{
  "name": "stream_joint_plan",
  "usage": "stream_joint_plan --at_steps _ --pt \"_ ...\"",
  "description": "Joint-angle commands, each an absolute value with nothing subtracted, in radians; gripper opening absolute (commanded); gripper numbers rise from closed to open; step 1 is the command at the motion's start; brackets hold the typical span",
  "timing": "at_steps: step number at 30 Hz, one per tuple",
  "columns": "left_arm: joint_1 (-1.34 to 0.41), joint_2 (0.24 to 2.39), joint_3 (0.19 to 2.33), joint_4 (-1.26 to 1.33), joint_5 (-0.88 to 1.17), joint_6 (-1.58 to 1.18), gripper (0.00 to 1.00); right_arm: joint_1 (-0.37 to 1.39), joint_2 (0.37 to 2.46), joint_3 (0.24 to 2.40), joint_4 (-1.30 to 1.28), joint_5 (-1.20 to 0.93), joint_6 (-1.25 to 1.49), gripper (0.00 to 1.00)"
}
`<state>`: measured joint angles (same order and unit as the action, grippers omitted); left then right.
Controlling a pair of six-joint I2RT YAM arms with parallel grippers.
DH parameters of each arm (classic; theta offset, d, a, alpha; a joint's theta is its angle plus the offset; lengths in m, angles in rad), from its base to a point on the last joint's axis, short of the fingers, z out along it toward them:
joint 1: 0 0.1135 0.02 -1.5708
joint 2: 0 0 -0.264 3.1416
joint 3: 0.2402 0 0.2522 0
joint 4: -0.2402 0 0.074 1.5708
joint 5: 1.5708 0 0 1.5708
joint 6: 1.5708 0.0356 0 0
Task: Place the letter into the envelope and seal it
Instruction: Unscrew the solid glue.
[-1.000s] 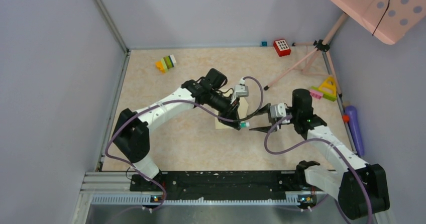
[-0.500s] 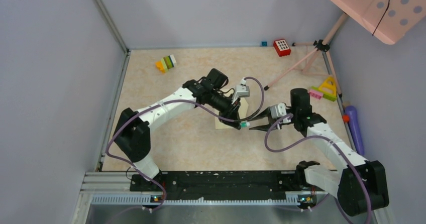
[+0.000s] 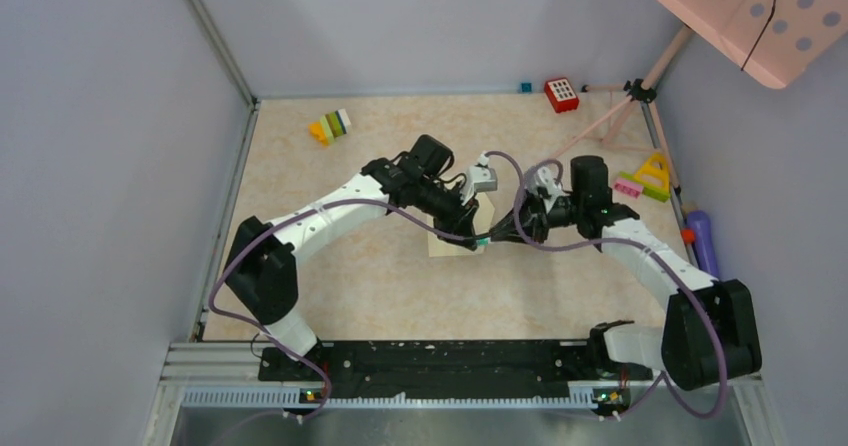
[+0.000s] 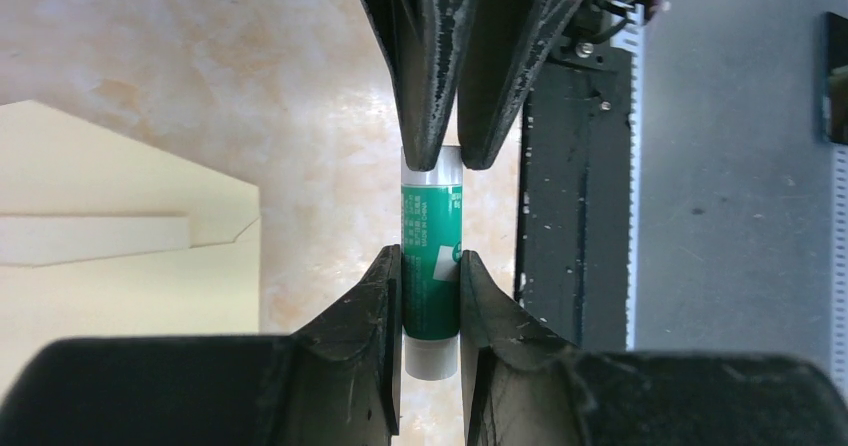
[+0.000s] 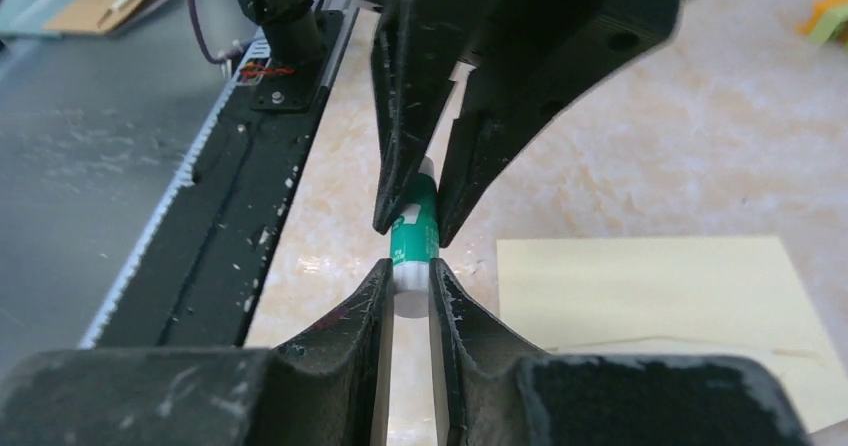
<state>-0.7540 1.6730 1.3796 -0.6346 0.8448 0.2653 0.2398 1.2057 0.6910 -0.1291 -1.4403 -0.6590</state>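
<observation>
While I am watching through the wrist cameras, the marbled desk (image 3: 300,166) is carrying the pale envelope (image 4: 130,296), which is lying flat near its middle, just beside the meeting arm tips and gripped by neither. The left fingers (image 4: 375,316) are closing narrowly around the green body of a glue stick (image 4: 430,266), and the right fingers (image 5: 368,311) are pinching its white end, so both are holding the one tube.

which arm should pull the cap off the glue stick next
Right, probably: the right hand pinches the glue stick at its pale end; the left hand clamps the green body as anchor.
</observation>
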Motion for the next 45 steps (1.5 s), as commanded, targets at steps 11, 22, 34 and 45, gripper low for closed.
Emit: stream_joint_plan --at_steps 11,22,34,45 --pt "-0.755 1.547 1.364 -0.528 0.683 0.282 0.00 0.242 1.386 0.977 -0.317 -1.399 -0.384 0.38" --pt "-0.755 1.598 1.393 -0.604 0.886 0.301 0.00 0.242 1.090 0.623 0.133 -1.407 -0.610 0.57" --pt "-0.757 1.657 1.419 -0.646 0.967 0.307 0.00 0.242 1.023 0.563 0.116 -1.428 -0.815 0.51" --pt "-0.755 1.658 1.430 -0.640 0.959 0.295 0.00 0.242 1.027 0.599 -0.143 -1.478 -1.055 0.39"
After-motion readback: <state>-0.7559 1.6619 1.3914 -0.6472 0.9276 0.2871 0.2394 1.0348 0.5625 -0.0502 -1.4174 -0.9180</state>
